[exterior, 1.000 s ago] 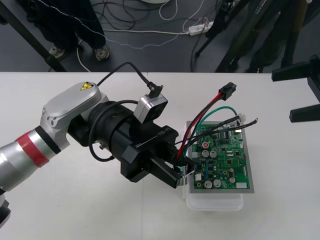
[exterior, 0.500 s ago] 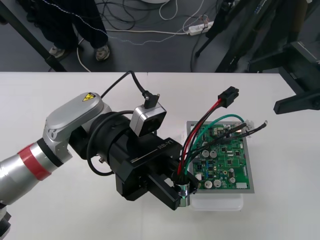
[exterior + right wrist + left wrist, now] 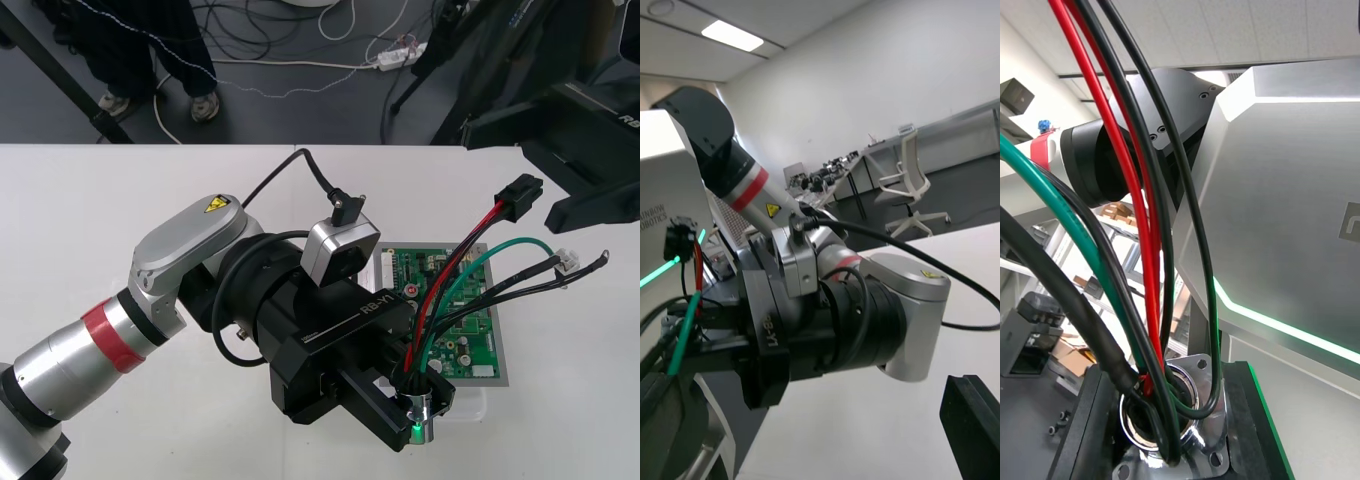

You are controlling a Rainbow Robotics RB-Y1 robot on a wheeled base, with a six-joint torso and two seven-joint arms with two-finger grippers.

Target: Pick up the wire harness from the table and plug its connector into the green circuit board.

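My left gripper [image 3: 405, 405] sits at the table's [image 3: 150, 200] 5 o'clock, jaws clamped on the round metal socket [image 3: 420, 412] of the wire harness [image 3: 450, 290], above the near edge of the white base [image 3: 468, 400]. From the socket, red, black and green wires fan toward 1 o'clock over the green circuit board [image 3: 470, 335]. The black plug [image 3: 521, 196] hangs in the air beyond the board's far edge, unplugged. At 2 o'clock my right gripper [image 3: 520, 165] hovers near the plug, jaws apart; I cannot tell whether they touch it.
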